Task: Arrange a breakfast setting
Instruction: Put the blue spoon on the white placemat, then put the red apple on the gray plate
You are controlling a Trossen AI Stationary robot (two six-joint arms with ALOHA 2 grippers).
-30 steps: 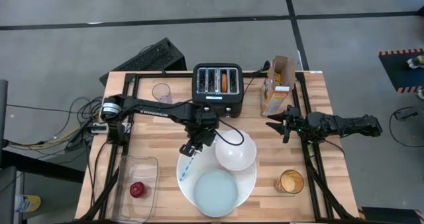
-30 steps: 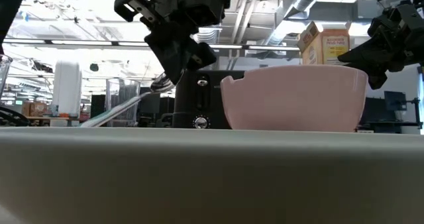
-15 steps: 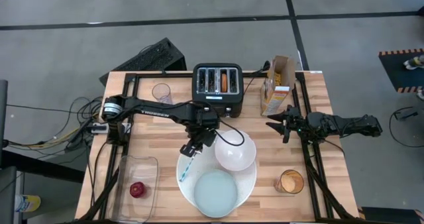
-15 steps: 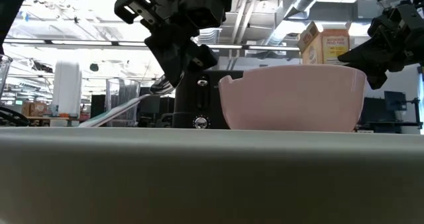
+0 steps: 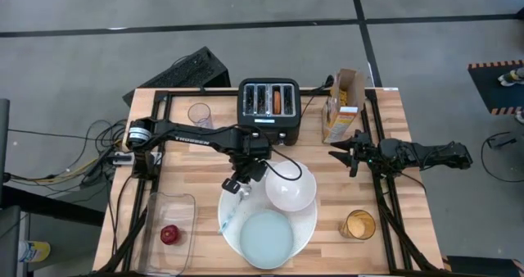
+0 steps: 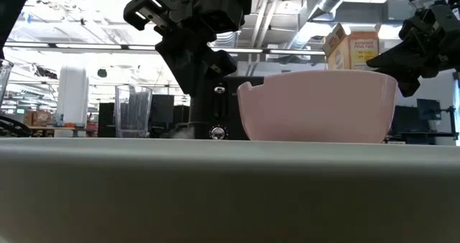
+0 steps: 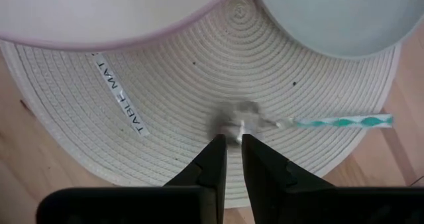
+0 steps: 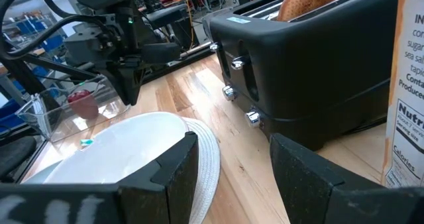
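Note:
A blue-and-white-handled metal spoon (image 7: 338, 122) lies flat on the round woven white mat (image 5: 307, 224), at the mat's left side (image 5: 225, 218). My left gripper (image 5: 236, 184) hovers just above the spoon's bowl end (image 7: 242, 118), its fingers (image 7: 233, 141) slightly apart and empty. The white bowl (image 5: 291, 188) and the pale-blue plate (image 5: 266, 238) rest on the mat. The red apple (image 5: 169, 233) sits in a clear tub. A bagel (image 5: 282, 102) stands in the toaster. My right gripper (image 5: 348, 156) is open and empty, in front of the cereal box (image 5: 344, 105).
The black toaster (image 5: 268, 113) stands at the back centre, with an empty glass (image 5: 199, 113) to its left. A glass of orange drink (image 5: 359, 225) stands at the front right. The clear tub (image 5: 168, 224) is at the front left. Bare wood lies between the mat and my right gripper.
The spoon, which hung slanting from my left gripper, has dropped out of it and now lies flat on the mat. My left gripper has stayed almost in place above it. My right arm has kept still.

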